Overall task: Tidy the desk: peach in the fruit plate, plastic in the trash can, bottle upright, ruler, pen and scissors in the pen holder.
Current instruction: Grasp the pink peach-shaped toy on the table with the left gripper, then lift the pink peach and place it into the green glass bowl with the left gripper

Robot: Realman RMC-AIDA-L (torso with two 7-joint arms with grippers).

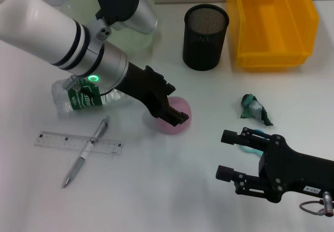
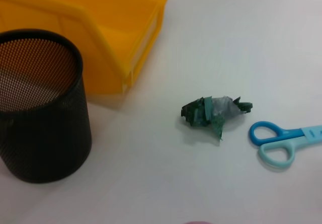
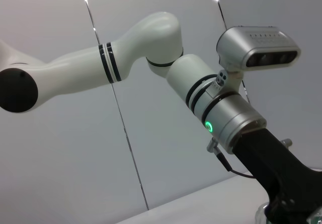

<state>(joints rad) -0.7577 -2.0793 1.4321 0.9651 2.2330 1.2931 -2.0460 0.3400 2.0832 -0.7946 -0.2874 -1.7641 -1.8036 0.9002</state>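
Two arms reached over the white tabletop (image 1: 172, 190). The left gripper (image 1: 175, 114) hung at the pink peach (image 1: 180, 118), its dark jaws over the fruit's near side, but they were open and had not closed on it. The right gripper (image 1: 229, 156) hovered near the front edge, jaws spread apart and holding nothing, with the blue scissors (image 2: 284, 141) partly hidden beneath it in the head view. Just beyond that gripper lay the crumpled green plastic (image 1: 255, 108), apart from the scissors. The clear bottle (image 1: 86, 97) with its green label lay on its side under the left arm's wrist. Nearer the front, the transparent ruler (image 1: 78, 143) rested flat with the silver pen (image 1: 86, 151) lying slantwise across it. At the back stood the black mesh pen holder (image 1: 205, 36), upright, and just beside it the yellow bin (image 1: 271, 23). A pale green fruit plate (image 1: 138, 36) showed behind the left arm, mostly covered by it.
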